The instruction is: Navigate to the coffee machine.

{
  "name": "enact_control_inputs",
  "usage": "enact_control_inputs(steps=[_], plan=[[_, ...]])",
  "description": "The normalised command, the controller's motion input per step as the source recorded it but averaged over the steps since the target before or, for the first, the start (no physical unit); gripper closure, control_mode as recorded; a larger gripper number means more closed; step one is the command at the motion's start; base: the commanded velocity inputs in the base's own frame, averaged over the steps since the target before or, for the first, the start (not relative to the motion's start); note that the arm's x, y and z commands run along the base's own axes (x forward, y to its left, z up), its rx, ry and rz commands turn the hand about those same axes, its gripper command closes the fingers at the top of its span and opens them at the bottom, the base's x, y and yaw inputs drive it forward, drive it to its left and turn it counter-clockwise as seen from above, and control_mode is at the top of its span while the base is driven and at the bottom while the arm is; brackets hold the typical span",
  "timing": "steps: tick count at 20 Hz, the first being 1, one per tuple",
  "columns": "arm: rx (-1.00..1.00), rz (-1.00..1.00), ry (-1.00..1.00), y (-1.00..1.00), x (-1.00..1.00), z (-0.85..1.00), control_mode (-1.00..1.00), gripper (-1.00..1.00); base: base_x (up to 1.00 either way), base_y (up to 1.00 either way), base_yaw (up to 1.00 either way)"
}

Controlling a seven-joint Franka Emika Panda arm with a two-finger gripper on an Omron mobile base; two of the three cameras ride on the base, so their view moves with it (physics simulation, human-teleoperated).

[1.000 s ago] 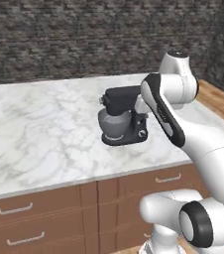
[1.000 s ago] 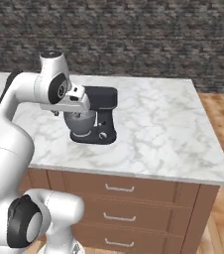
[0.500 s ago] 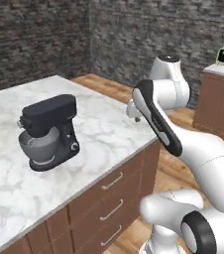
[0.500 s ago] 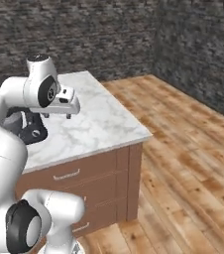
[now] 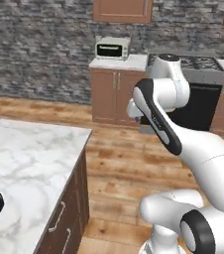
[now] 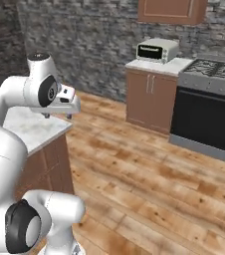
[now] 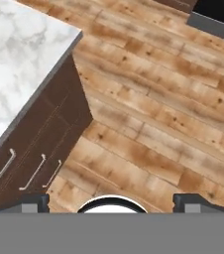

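Left base view: my marble counter (image 5: 29, 158) sits lower left, with a toaster oven (image 5: 112, 48) on the far cabinets beside the stove (image 5: 203, 64). I can't spot the coffee machine here, so I judge the search isn't over.

Right base view: the arm's tucked high, fingers (image 6: 58, 115) carrying nothing, probably folded for driving.

Hand view: looking down at the wooden floor (image 7: 148, 124) and the counter's corner; the tips sit wide apart.
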Motion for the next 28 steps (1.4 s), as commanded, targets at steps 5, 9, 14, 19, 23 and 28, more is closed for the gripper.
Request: enact_control_inputs(steps=[5, 9, 14, 19, 23, 28], plan=[[0.0, 0.0, 0.0, 0.0, 0.0, 0.0, 1.0, -1.0, 0.0, 0.0, -0.83], [0.0, 0.0, 0.0, 0.0, 0.0, 0.0, 1.0, -1.0, 0.0, 0.0, -0.8], [0.0, 0.0, 0.0, 0.0, 0.0, 0.0, 1.0, -1.0, 0.0, -0.11, -0.8], [0.0, 0.0, 0.0, 0.0, 0.0, 0.0, 1.0, -1.0, 0.01, -0.05, -0.76], [0.0, 0.0, 0.0, 0.0, 0.0, 0.0, 1.0, -1.0, 0.38, 0.0, -0.6], [0.0, 0.0, 0.0, 0.0, 0.0, 0.0, 1.0, -1.0, 0.86, 0.04, -0.31]])
